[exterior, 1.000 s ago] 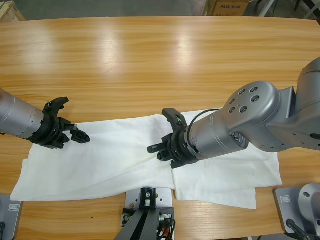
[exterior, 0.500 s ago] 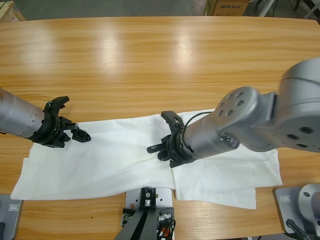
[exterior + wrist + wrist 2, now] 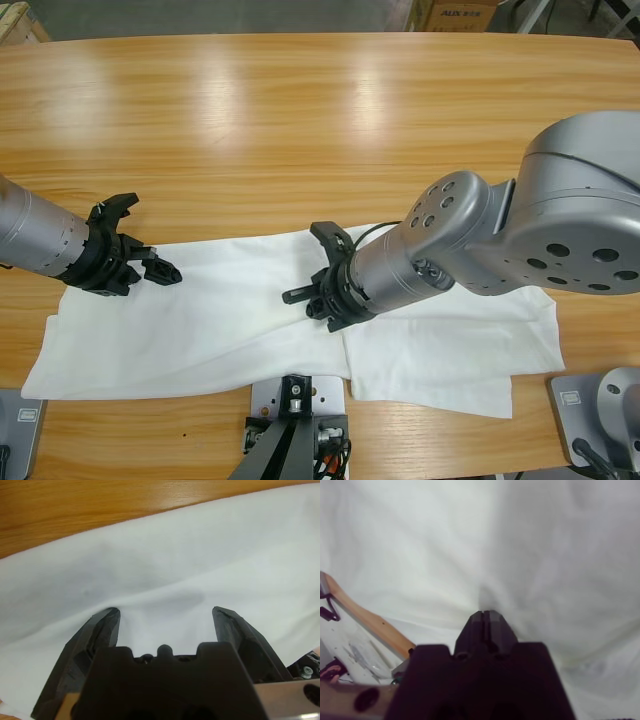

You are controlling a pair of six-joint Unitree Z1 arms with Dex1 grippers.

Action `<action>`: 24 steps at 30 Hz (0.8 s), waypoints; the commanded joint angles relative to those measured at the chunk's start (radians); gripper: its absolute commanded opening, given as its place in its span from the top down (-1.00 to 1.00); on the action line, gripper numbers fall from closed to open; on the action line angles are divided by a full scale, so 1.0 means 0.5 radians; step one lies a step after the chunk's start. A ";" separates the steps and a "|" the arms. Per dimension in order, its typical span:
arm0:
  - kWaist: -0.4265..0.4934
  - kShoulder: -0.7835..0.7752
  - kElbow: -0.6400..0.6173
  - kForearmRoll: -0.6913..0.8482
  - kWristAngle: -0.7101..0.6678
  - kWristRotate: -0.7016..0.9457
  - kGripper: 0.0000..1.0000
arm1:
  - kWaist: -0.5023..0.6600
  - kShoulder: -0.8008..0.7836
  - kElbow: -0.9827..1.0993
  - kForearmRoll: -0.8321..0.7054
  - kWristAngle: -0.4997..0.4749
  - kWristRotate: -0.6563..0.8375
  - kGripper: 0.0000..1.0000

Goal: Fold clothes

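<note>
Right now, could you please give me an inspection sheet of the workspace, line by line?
Surface: long wooden table, bare wood beyond the shirt.
Job's things: white T-shirt spread along the near edge, rumpled, not yet folded.
Clutter: nothing seen.
End effectors: left end effector open over the shirt's left end; right end effector shut, its tip against the cloth near the shirt's middle; whether it pinches cloth cannot be told.
Cables: black cable looped along the right wrist.
Surroundings: cardboard box on the floor past the far edge.
</note>
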 commanded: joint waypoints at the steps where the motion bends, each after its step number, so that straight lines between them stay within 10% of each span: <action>1: 0.012 0.135 0.077 -0.071 0.032 -0.036 -0.47 | 0.097 -0.033 0.031 0.035 0.165 0.094 1.00; 13: 0.040 0.099 0.109 -0.070 0.032 -0.036 -0.47 | 0.215 0.137 0.032 0.031 0.074 0.157 1.00; 22: 0.221 -0.236 0.171 -0.047 0.032 -0.100 -0.47 | 0.215 -0.814 -0.048 0.291 -0.344 0.068 1.00; 23: 0.275 -0.294 0.174 -0.048 0.032 -0.103 -0.47 | 0.215 -0.858 -0.044 0.293 -0.348 0.068 0.68; 24: 0.336 -0.329 0.172 -0.049 0.032 -0.100 -0.47 | 0.215 -0.867 -0.042 0.310 -0.345 0.068 -0.26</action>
